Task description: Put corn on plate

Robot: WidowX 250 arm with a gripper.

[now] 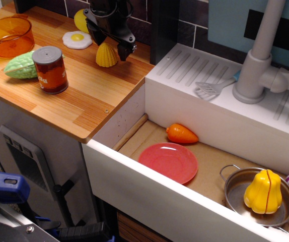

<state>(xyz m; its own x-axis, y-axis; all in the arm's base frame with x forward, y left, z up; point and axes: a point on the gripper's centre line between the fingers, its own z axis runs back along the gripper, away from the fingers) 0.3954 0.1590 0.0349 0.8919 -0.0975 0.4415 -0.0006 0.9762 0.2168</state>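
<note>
The yellow corn (105,56) stands upright on the wooden counter (84,101), near its back right edge. My gripper (110,46) comes down over it from above, open, with one dark finger (97,36) at the corn's upper left and the other at its right; the corn's top sits between them. I cannot tell if the fingers touch it. The pink-red plate (168,162) lies empty on the sink floor, below and to the right of the counter.
On the counter are a fried egg (77,40), a lemon (80,19), a red can (50,69), a green vegetable (21,66) and an orange pot (8,36). In the sink are a carrot (181,134), and a silver pot (231,187) holding a squash (265,191). A faucet (258,60) stands behind.
</note>
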